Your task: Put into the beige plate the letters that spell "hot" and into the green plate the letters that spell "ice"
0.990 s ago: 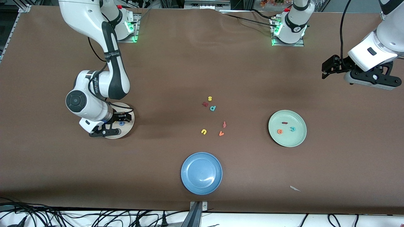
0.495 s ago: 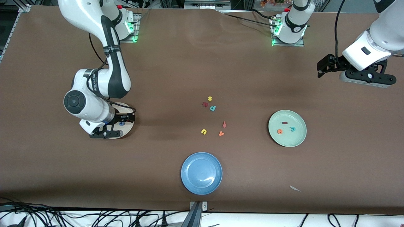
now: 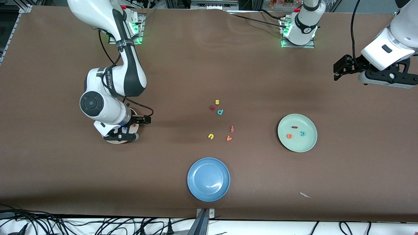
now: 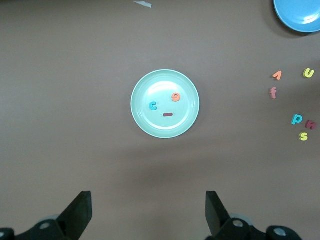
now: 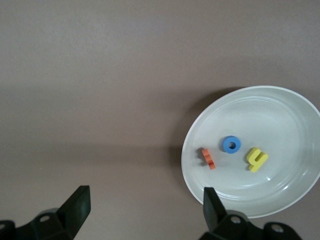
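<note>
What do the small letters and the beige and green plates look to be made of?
The letters, e.g. the blue o and the teal c, look like matte foam: thick, flat-cut, solid colour, no shine. The beige plate and the green plate look like glossy plastic or glazed ceramic: smooth raised rims with soft highlights. The look alone does not settle which.

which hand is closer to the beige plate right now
The right hand, open, hangs just above the beige plate, where the h, o and t lie. The left hand, also open, is up near the left arm's end of the table, well past the green plate.
</note>
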{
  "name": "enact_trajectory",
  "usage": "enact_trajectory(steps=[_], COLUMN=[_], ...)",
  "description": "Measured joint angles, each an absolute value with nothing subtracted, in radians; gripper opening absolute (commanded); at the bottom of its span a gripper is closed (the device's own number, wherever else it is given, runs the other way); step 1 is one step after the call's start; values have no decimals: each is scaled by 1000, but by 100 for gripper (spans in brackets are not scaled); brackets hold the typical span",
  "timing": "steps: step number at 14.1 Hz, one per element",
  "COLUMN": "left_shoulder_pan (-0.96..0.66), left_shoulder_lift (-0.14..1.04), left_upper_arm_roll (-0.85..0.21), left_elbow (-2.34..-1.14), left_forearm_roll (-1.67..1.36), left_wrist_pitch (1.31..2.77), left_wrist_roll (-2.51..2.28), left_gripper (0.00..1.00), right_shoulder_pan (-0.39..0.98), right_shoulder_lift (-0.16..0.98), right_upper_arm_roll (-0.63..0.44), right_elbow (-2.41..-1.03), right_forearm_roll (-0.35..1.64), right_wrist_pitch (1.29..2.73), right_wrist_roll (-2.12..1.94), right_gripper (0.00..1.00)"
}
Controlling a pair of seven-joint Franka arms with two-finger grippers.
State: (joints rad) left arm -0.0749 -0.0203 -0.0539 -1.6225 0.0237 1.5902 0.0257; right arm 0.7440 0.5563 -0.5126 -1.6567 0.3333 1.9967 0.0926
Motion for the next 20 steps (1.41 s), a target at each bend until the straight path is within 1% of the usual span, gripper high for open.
enact_trajectory(steps=[5,9,12,14,16,18,20], left_shoulder_pan=[-74,-74,-75,-75,-75,-75,-75], left_shoulder_lift=[-20,-19,-17,-17,-17,-17,-17], left_upper_arm_roll=[-53,-55,-56,-56,-56,-56,-56], left_elbow=[-1617,-1617,-1617,-1617,-1617,-1617,-1616], left_forearm_roll=[24,24,24,24,24,24,24], left_wrist_pitch=[1578,1568,1568,1567,1567,1566,1566], left_wrist_roll=[25,25,25,25,25,25,25], left_gripper=[100,100,100,100,100,100,100], right_shoulder_pan=[490,335,276,250,228,213,181], right_shoulder_lift=[491,416,352,299,252,209,173], right_upper_arm_roll=[-278,-180,-152,-149,-149,-145,-115], right_elbow=[-1645,-1645,-1645,-1645,-1643,-1642,-1637], right_forearm_roll=[203,123,47,17,7,4,3], right_wrist_pitch=[1956,1883,1842,1780,1720,1693,1651], right_wrist_roll=[116,115,94,55,17,9,5], right_gripper=[100,100,100,100,100,100,100])
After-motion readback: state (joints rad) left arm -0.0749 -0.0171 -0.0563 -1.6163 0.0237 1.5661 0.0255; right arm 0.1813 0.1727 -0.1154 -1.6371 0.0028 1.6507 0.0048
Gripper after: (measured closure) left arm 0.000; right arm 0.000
